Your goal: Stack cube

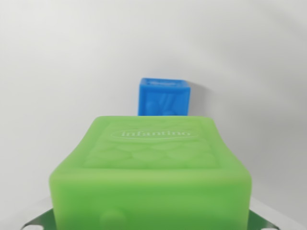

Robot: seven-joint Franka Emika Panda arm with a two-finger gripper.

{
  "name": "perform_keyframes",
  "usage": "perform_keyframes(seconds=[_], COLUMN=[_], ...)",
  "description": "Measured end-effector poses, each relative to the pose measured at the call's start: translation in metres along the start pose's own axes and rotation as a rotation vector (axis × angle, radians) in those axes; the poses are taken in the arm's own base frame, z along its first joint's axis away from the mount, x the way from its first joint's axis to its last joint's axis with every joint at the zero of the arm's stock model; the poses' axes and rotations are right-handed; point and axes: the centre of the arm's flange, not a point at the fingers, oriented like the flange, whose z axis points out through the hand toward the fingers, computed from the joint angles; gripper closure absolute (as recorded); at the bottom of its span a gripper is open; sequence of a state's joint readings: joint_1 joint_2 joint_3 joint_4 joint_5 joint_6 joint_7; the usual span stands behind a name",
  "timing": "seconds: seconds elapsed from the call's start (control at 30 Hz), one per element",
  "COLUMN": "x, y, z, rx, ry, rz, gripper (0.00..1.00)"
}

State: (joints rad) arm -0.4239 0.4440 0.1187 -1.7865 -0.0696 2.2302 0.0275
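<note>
The near cube [152, 177] fills the lower middle of the wrist view; the far cube [163, 97] stands behind it, partly hidden, on the worktop [57, 86]

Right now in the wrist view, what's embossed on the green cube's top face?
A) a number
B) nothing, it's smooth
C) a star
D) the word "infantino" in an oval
D: the green cube fills the foreground and its top face carries raised "infantino" lettering inside an oval, with the blue cube standing behind it.
</note>
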Motion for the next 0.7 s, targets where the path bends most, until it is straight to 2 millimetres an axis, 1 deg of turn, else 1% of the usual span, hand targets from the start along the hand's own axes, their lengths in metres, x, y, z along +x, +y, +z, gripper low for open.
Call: perform_keyframes(seconds=[0.2,0.27,0.53,0.7], x=[0.005,0.006,0.006,0.006], y=[0.008,0.009,0.009,0.009], z=[-0.003,0.0,0.029,0.042], rx=[0.0,0.001,0.007,0.008], ry=[0.0,-0.001,-0.01,-0.007], rz=[0.006,0.008,0.008,0.007], gripper=[1.0,1.0,1.0,1.0])
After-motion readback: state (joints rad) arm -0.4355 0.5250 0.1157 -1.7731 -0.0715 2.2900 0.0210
